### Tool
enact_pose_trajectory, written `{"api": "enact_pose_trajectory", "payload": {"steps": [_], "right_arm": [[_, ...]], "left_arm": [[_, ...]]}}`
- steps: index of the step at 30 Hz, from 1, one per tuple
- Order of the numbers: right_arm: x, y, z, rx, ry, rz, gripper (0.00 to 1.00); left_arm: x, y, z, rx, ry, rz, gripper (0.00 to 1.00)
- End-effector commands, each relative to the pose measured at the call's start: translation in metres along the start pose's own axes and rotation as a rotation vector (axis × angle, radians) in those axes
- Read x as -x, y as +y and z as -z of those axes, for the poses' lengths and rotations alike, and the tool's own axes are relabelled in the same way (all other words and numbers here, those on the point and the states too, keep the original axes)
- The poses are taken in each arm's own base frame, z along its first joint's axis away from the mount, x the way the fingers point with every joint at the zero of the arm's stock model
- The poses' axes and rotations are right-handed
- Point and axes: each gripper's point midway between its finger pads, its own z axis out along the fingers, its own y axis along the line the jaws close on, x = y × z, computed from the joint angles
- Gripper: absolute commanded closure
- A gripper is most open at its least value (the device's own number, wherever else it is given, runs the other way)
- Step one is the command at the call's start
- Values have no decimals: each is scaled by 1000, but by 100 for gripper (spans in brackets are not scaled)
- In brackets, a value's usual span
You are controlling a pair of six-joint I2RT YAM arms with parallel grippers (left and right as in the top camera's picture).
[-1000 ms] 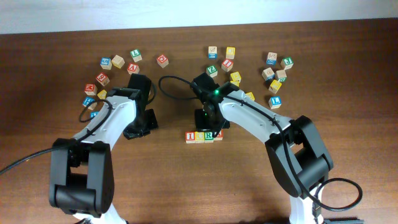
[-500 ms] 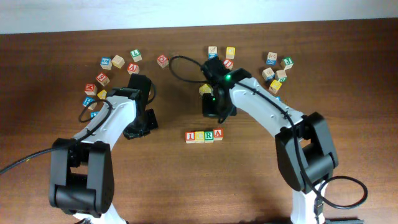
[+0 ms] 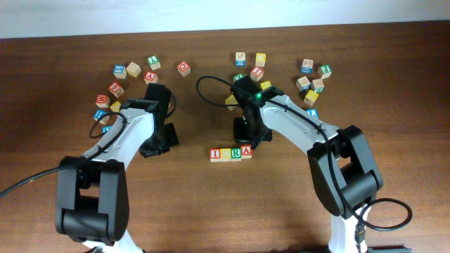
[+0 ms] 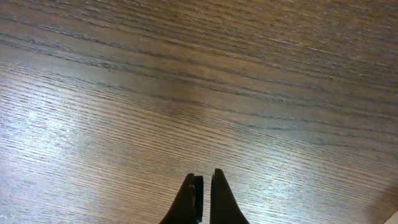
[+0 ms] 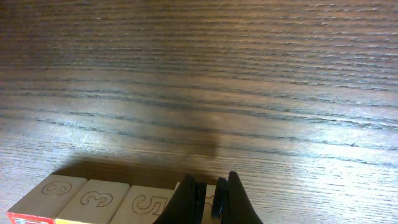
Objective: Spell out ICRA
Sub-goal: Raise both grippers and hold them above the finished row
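Four cubes stand in a row near the table's middle: red I, yellow C, green R and red A. My right gripper is shut and hangs just behind the row's right end, by the A. In the right wrist view its fingers stand over the last cube, with nothing held between them. The other cubes' numbered faces run off to the left. My left gripper is shut and empty over bare wood, well left of the row.
Loose letter cubes lie scattered along the back: one group at the back left, another behind the right arm, a third at the back right. A black cable loops above the right wrist.
My right gripper pulled back from the row, then came forward again to its right end. The four cubes and the left arm have not moved.
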Motion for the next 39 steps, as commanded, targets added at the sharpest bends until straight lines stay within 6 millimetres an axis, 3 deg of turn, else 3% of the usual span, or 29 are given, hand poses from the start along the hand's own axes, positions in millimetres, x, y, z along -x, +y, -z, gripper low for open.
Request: {"api": "enact_pose_trajectory", "payload": {"steps": [1, 14, 20, 33, 36, 39], "right_arm": [[-8, 5, -6, -6, 20, 28, 96], [-13, 8, -6, -7, 31, 38, 96], [-12, 8, -6, -4, 28, 102, 96], [-18, 15, -6, 42, 60, 114, 96], [-8, 11, 1, 42, 42, 94, 96], [10, -6, 26, 37, 41, 28, 96]], "left_arm": [[5, 1, 1, 5, -7, 17, 100], [5, 0, 1, 4, -7, 17, 100], [-7, -27, 2, -103, 33, -102, 100], [-6, -29, 2, -106, 26, -104, 100], [-6, -29, 2, -106, 26, -104, 100], [-7, -30, 2, -110, 29, -107, 100]]}}
